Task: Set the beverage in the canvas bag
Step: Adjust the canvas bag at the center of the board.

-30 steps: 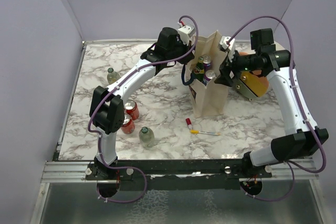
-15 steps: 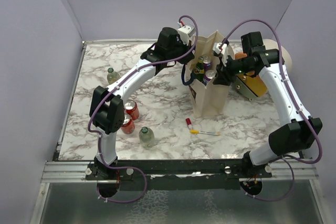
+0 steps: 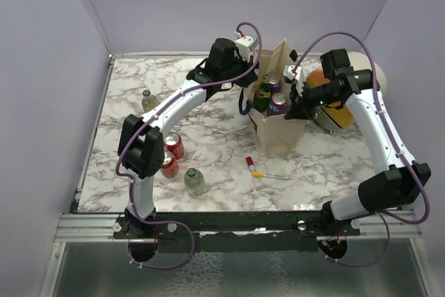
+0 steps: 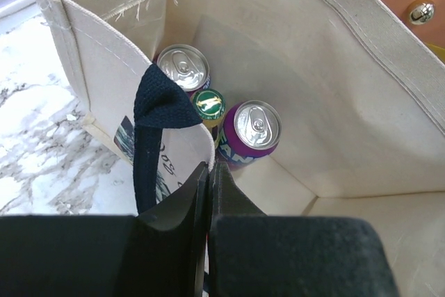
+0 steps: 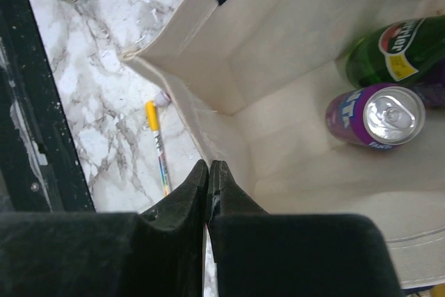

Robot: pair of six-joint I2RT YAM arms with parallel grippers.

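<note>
Held the limp canvas bag (image 3: 278, 133) open toward the far-right corner, left gripper (image 4: 210, 167) and right gripper (image 5: 208, 165) both clamped on its rim. Red can (image 3: 174, 145), toward near-left corner: likely light, slick; best grasped mid-body.

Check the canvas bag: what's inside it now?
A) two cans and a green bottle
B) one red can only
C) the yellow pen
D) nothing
A: the left wrist view looks down into the canvas bag and shows a purple can, a second can and a green bottle standing on its floor.
</note>
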